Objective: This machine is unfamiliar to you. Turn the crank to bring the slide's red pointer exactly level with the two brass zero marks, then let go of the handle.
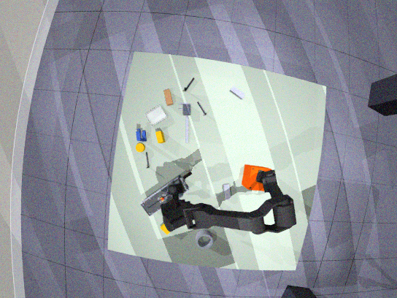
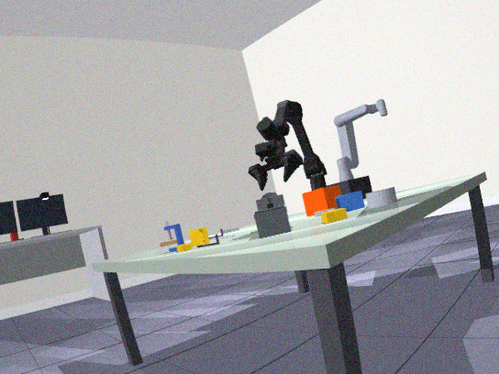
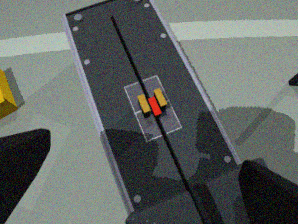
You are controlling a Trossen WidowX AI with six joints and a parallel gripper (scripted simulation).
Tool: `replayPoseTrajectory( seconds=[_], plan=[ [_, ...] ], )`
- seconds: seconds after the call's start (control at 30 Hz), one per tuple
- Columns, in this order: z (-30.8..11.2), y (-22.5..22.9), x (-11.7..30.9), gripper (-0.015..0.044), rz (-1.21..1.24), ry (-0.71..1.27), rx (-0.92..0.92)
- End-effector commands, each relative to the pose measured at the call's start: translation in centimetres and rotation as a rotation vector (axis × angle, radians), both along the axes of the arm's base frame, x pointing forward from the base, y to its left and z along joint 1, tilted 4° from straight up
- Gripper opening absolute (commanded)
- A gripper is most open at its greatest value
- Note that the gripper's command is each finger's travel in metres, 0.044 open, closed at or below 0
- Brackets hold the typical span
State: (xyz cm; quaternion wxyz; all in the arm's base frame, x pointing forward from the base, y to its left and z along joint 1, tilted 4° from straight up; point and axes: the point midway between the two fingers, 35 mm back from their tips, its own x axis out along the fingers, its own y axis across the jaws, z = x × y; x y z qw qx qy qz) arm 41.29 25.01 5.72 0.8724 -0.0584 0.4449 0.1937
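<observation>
The machine (image 1: 151, 205) (image 2: 272, 224) (image 3: 115, 150) is a long dark slab with a slot and a raised housing at one end. In the wrist view the slide's red pointer (image 3: 155, 106) sits between two brass zero marks (image 3: 144, 105) (image 3: 160, 97), slightly off their line toward the housing. A black part that looks like the crank handle (image 1: 187, 174) sticks out at the machine's upper right end in the top view; the crank is not visible in the wrist view. My gripper (image 2: 274, 184) (image 3: 147, 155) is wide open and empty, above the machine, touching nothing.
An orange box (image 1: 251, 177) (image 2: 316, 202) stands by the arm's base. A yellow block (image 1: 165, 228) (image 2: 334, 215), a blue block (image 2: 352, 201) and a grey ring (image 1: 197, 242) (image 2: 382, 198) are near the machine. Small parts and black rods lie beyond its handle side.
</observation>
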Motion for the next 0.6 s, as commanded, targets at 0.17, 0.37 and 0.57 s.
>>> replayPoseTrajectory(
  seconds=[0.17,0.37,0.57],
  plan=[
    [-0.2,0.0,0.2,0.044,-0.005,-0.007,0.003],
    [-0.2,0.0,0.2,0.044,-0.005,-0.007,0.003],
    [1.1,0.1,0.3,0.044,-0.004,-0.008,0.004]
  ],
)
